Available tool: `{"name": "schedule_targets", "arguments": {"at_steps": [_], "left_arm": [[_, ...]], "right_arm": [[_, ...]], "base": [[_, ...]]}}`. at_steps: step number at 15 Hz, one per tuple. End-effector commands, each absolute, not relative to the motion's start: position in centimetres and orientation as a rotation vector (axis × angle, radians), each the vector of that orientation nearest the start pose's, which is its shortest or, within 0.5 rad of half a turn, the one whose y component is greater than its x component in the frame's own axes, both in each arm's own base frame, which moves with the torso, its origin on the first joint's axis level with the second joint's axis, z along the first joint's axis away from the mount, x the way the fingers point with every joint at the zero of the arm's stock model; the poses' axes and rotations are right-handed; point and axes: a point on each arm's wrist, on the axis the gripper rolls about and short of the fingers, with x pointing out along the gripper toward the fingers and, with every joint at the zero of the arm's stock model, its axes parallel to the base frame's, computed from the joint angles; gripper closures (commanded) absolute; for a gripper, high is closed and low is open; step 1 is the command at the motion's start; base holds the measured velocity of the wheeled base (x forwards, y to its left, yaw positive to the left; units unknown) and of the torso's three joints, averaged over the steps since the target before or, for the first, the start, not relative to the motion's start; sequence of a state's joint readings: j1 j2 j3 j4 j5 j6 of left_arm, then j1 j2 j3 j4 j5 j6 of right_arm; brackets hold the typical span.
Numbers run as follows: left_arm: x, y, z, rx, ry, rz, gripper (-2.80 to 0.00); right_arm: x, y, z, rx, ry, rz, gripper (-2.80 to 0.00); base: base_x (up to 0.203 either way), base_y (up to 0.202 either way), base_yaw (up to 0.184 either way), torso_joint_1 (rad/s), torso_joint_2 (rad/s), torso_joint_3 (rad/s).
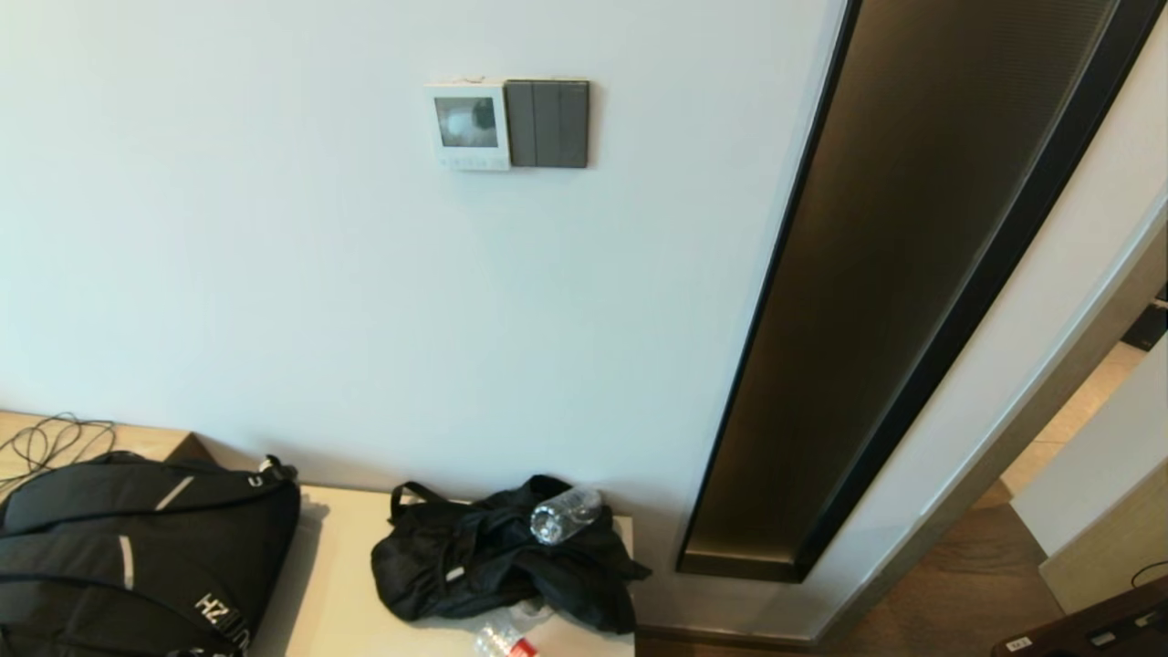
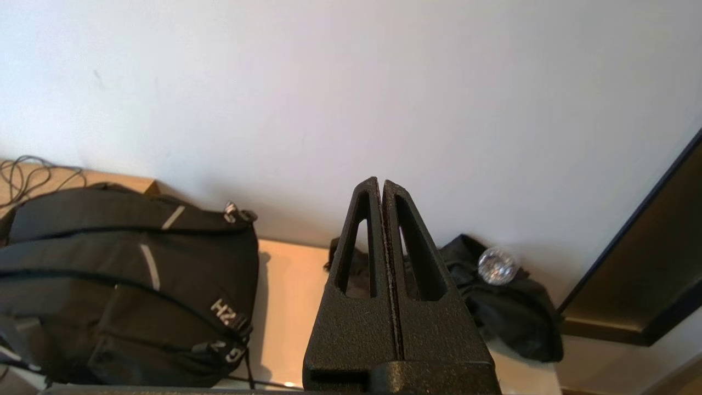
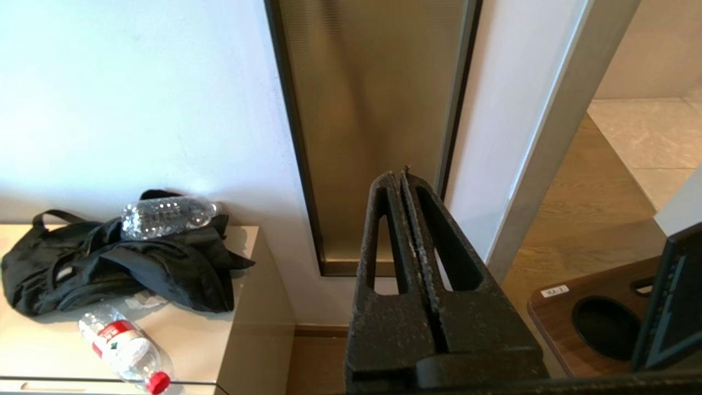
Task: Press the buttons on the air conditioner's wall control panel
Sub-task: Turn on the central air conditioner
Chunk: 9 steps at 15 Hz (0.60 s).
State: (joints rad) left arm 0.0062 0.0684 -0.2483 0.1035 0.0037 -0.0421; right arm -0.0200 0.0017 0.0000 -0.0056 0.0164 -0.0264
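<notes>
Far left, a black backpack [image 1: 137,547] sits on a pale bench [image 1: 338,584]. Next to it, a crumpled black bag [image 1: 493,557] w/ a clear bottle [image 1: 566,514] on top. Left pincer [image 2: 381,184], seen only from its wrist camera, is pressed closed, empty, low near the bench. High on the wall, well above both arms, the white control panel [image 1: 467,126]; its buttons [image 1: 471,161] run along the bottom edge, touching a dark grey switch plate [image 1: 547,123] to its right. Right pincer [image 3: 399,176] is also closed, empty, by the bronze wall strip [image 1: 912,274]. Risk: keys are tiny, so a wide tip may hit two, or stray onto the switches.
</notes>
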Motion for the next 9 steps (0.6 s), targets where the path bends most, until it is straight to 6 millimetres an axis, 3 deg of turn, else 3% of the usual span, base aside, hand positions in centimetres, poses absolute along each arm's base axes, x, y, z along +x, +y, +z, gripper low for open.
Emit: {"name": "schedule_targets", "arguments": {"at_steps": [1, 4, 9], "left_arm": [[-2.1, 0.0, 17.2, -0.051, -0.022, -0.008, 0.00], [2.2, -0.2, 22.2, -0.071, 0.014, -0.068, 0.00], [13.5, -1.3, 28.5, -0.088, 0.056, -0.241, 0.00]], "right_arm": [[-2.3, 0.1, 7.6, -0.027, -0.002, -0.003, 0.00], [-2.2, 0.1, 7.6, -0.027, -0.001, -0.003, 0.00], [-2.2, 0.1, 7.6, -0.028, -0.001, -0.003, 0.00]], "base": [[0.000, 0.000, 0.000, 0.000, 0.00, 0.000], [0.000, 0.000, 0.000, 0.000, 0.00, 0.000], [0.000, 0.000, 0.000, 0.000, 0.00, 0.000]]}}
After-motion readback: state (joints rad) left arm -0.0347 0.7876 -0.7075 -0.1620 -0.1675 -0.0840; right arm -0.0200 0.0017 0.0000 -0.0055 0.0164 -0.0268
